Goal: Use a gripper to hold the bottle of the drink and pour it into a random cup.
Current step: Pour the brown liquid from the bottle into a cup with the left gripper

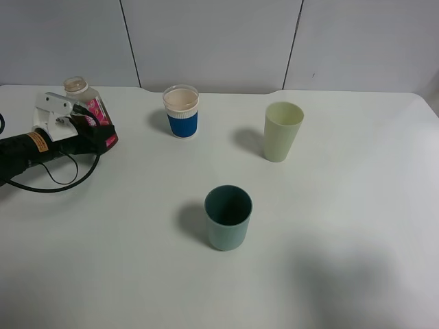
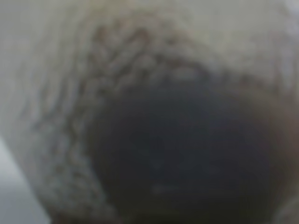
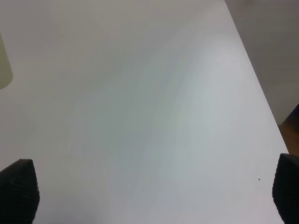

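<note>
Clear plastic with a bright pink label, the small squarish bottle (image 1: 88,110) stands near the far left corner of the matte white table (image 1: 343,247), its wide round mouth capless. The left pincer (image 1: 68,123), flat white plastic plates on a bulky black-wrapped arm (image 1: 24,151), sits right against the bottle's side. It actually clamps the bottle (the left wrist view is only a blur of pale speckle and a dark rounded mass). A thin black cable (image 1: 41,190) curves over the table beside the arm.

Near the far edge, left of the middle, stands a white cup with a blue sleeve (image 1: 182,113). Right of the middle, a little nearer, is a taller tapered pale yellow-green cup (image 1: 282,131). The short dark teal-green plastic tumbler (image 1: 228,219), smooth-walled and darker inside, stands upright about the table's middle, well apart from the bottle.

The right pincer (image 3: 149,196) hangs over bare table near one edge, its black ribbed fingertips (image 3: 18,189) spread wide apart.
</note>
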